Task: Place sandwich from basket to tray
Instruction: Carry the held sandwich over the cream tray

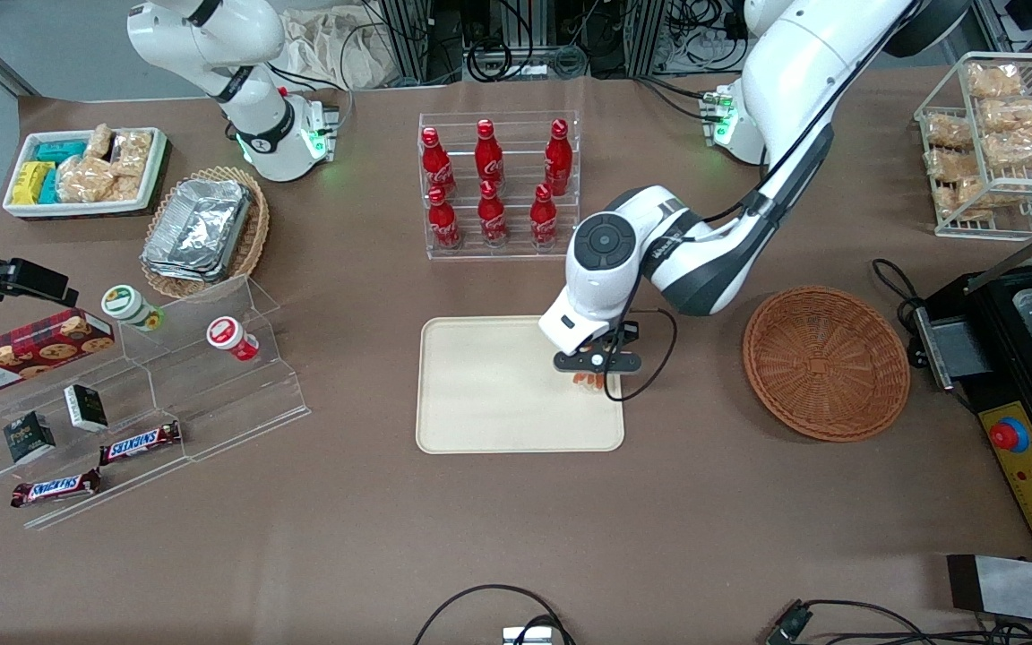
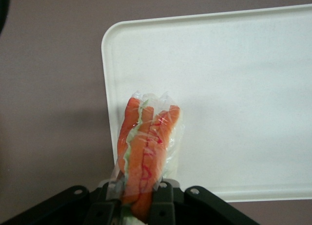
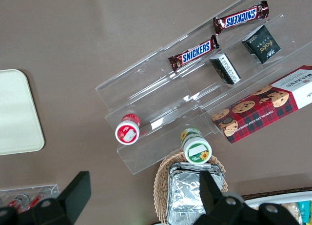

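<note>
Claw [image 1: 594,375] grips the sandwich [image 2: 146,152] tight, hanging just above the tray [image 1: 489,394]; basket [image 1: 825,363] sits emptied. Lowering and release remain, I judge.

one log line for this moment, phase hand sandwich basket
phase: carry over tray | hand: shut on sandwich, above tray edge nearest basket | basket: empty | release: not yet
</note>
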Available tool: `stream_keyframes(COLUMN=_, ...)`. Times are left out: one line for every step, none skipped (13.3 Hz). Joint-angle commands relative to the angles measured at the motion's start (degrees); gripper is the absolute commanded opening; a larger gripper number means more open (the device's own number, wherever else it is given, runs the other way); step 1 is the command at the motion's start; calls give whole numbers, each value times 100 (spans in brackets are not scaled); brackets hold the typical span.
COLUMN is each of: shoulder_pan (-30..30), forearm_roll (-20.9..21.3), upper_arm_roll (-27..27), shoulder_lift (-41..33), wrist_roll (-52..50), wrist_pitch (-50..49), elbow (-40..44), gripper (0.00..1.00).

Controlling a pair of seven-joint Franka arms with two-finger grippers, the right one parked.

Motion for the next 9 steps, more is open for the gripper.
stream_keyframes(shoulder_pan=-128, forearm_roll=201, upper_arm_roll=27, shoulder_lift=331, wrist_roll=-171, wrist_pitch=-180, elbow=365, gripper=20)
stream_keyframes(shoulder_pan=-128, forearm_roll=210, upper_arm_roll=27, shoulder_lift=410, wrist_roll=-197, wrist_pitch=-180, elbow=400, gripper=20)
stream_keyframes(shoulder_pan=-128, forearm_roll=210, upper_arm_roll=27, shoulder_lift=437, wrist_roll=-206, wrist_pitch=-180, elbow=409, gripper=20)
stream_keyframes(shoulder_pan=-128, forearm_roll=210, upper_arm_roll=27, shoulder_lift=490, wrist_roll=-206, wrist_pitch=-180, elbow=427, gripper=20)
stream_keyframes(shoulder_pan=-128, forearm_roll=201, upper_arm_roll=27, shoulder_lift=525, wrist_roll=-206, wrist_pitch=-180, elbow=436, gripper=20)
stream_keyframes(shoulder_pan=-136, forearm_roll=210, upper_arm_roll=27, shoulder_lift=586, wrist_roll=-215, wrist_pitch=-180, elbow=488, gripper=20)
stream_keyframes(shoulder_pan=-136, forearm_roll=201, upper_arm_roll=27, shoulder_lift=639, wrist_roll=-233, wrist_pitch=-180, elbow=541, gripper=20)
stream_keyframes(shoulder_pan=-136, forearm_roll=236, upper_arm_roll=27, shoulder_lift=709, wrist_roll=-302, wrist_pitch=-180, elbow=567, gripper=20)
stream_keyframes(shoulder_pan=-136, forearm_roll=384, upper_arm_roll=27, shoulder_lift=762, wrist_roll=-390, wrist_pitch=-180, elbow=594, gripper=20)
